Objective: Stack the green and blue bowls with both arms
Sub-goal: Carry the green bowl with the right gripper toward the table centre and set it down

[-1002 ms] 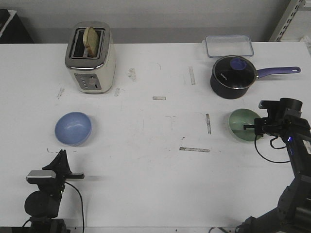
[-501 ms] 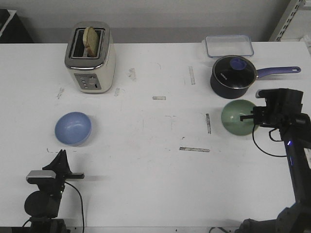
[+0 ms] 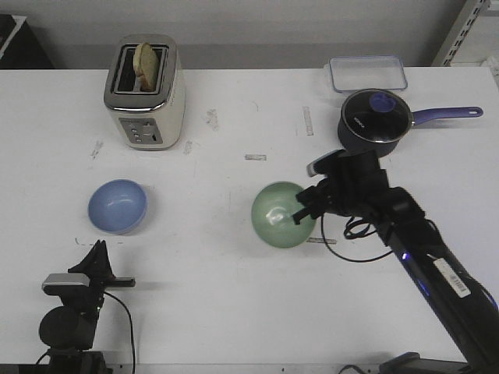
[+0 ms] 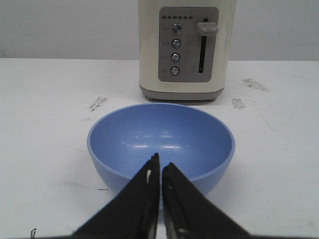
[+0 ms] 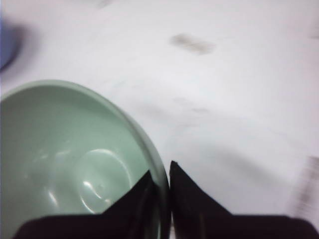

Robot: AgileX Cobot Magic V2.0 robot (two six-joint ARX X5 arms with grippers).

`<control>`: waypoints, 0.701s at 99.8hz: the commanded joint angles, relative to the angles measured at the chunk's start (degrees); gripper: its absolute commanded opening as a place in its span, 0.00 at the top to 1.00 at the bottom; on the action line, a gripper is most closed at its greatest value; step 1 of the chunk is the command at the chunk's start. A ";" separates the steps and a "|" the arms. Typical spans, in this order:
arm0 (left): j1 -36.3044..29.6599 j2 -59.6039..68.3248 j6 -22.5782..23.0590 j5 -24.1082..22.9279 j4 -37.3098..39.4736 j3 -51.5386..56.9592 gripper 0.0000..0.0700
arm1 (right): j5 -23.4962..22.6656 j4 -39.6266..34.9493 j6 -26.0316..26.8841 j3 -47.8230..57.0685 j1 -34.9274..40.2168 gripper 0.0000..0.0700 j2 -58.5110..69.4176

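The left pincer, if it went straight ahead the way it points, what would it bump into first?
Most likely the blue bowl, right ahead of the shut left pincer; the toaster stands behind the bowl.

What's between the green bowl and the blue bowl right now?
Only bare table, going by the front view: nothing stands between the green bowl, held by the right gripper, and the blue bowl.

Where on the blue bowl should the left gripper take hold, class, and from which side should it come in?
Grip the blue bowl by its thin near rim, one finger inside and one outside. It sits upright and open, directly ahead of the left gripper, whose shut jaws would probably have to open first.
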 commanded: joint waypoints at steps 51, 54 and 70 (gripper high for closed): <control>-0.04 -0.07 -0.11 0.02 0.74 -1.25 1.00 | 5.44 12.92 3.87 -9.20 14.93 1.00 10.69; -0.02 -0.07 -0.11 0.02 0.74 -1.25 1.00 | 5.44 13.14 3.89 -9.20 14.93 1.00 11.21; -0.02 -0.07 -0.11 0.02 0.74 -1.25 1.00 | 5.44 13.03 3.87 -9.20 14.93 1.00 11.96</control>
